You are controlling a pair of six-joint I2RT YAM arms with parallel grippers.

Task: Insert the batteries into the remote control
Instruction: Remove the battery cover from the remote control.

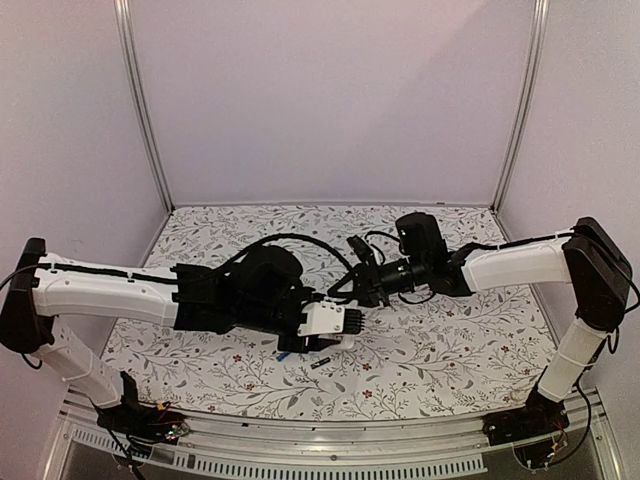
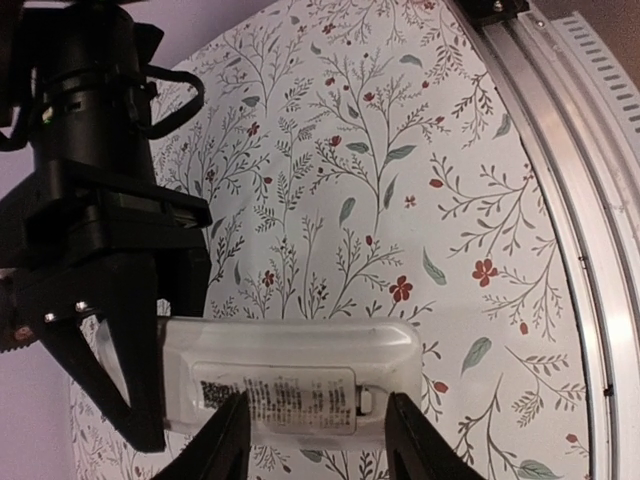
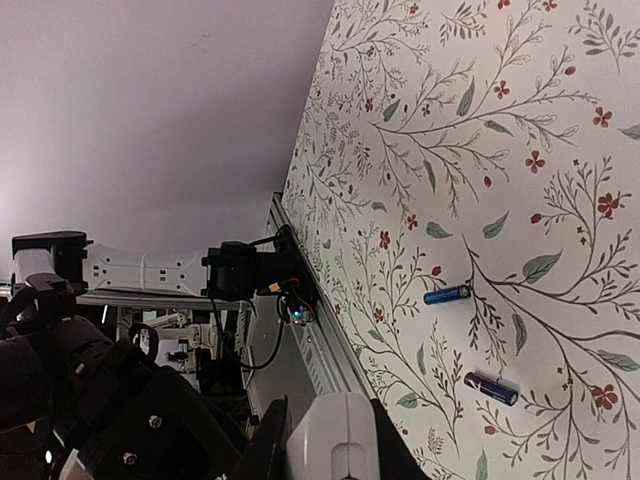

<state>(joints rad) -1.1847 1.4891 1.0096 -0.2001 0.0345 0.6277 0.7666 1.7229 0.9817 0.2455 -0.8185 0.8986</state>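
Right gripper (image 3: 335,445) clamped on one end of the remote control (image 2: 300,355); left gripper (image 2: 316,405) parted at its long edge.

Seen from the left wrist, the remote lies crosswise at lower centre, labelled face up, its left end pinched between the right gripper's black fingers. The left fingertips (image 2: 236,425) overlap its lower edge without closing round it; contact cannot be told. On the floral cloth (image 3: 480,120), lower right of the right wrist view, lie the bright blue battery (image 3: 447,294) and the dark battery (image 3: 492,387), near each other and well apart from the remote.
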